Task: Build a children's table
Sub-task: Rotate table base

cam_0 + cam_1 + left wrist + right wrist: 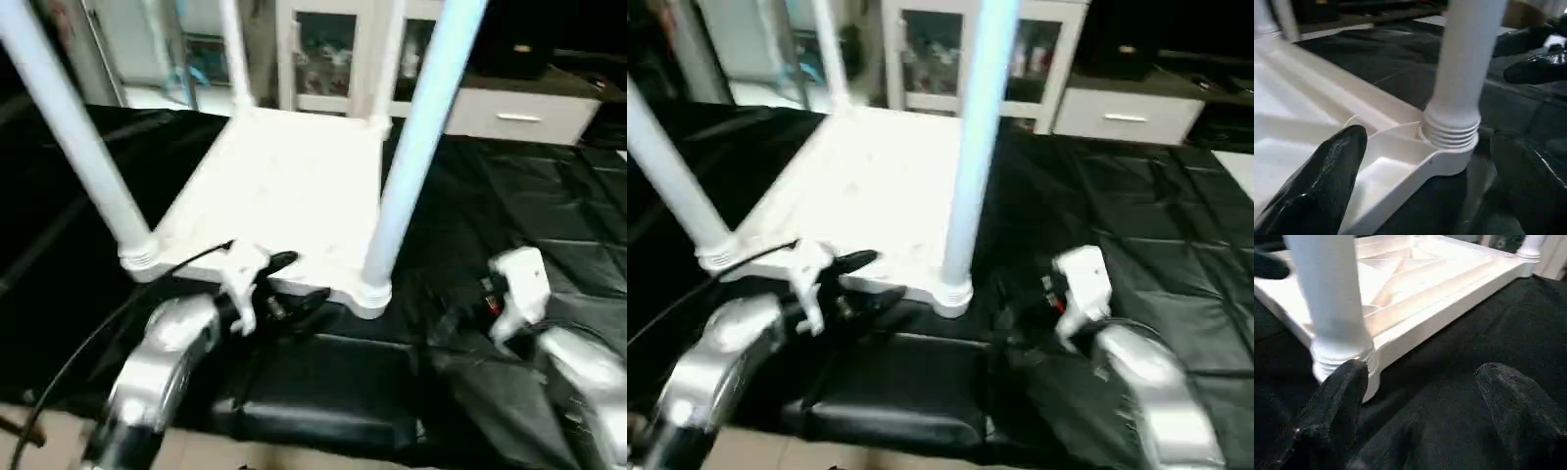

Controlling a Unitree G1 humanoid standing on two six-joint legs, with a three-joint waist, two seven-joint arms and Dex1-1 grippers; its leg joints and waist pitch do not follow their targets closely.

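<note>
Table top (284, 191) lies upside down, ribbed side up, on black sheet (529, 215) covering the work surface, w/ four legs standing up from corner sockets: near-left leg (73, 137) at 10 o'clock in head view, near-right leg (416, 147) at 1 o'clock, two far legs (233, 54) at 12 by the far edge. Near edge of top runs 9-to-3 o'clock just ahead of both arms; sheet beyond its right edge, 2 to 4 o'clock, is bare and wrinkled, w/ free room there. Left gripper (284, 284) sits at 6 o'clock against the near edge, fingers spread wide, gripping nothing; in its wrist view one finger (1322, 186) hangs over the ribbed tray, the other past the corner, the near-right leg's threaded collar (1452, 132) btwn them but apart from both. Right gripper (1420, 416) at 4 o'clock, fingers spread, nothing held, over black sheet just off the same corner; one finger (1337, 401) just beside the socket, contact can't tell. Black pad (323, 387) lies at 6 o'clock under the arms. Beyond, at 12 to 1 o'clock, a white glass-door cabinet (333, 49) and low white drawer unit (519, 113).
</note>
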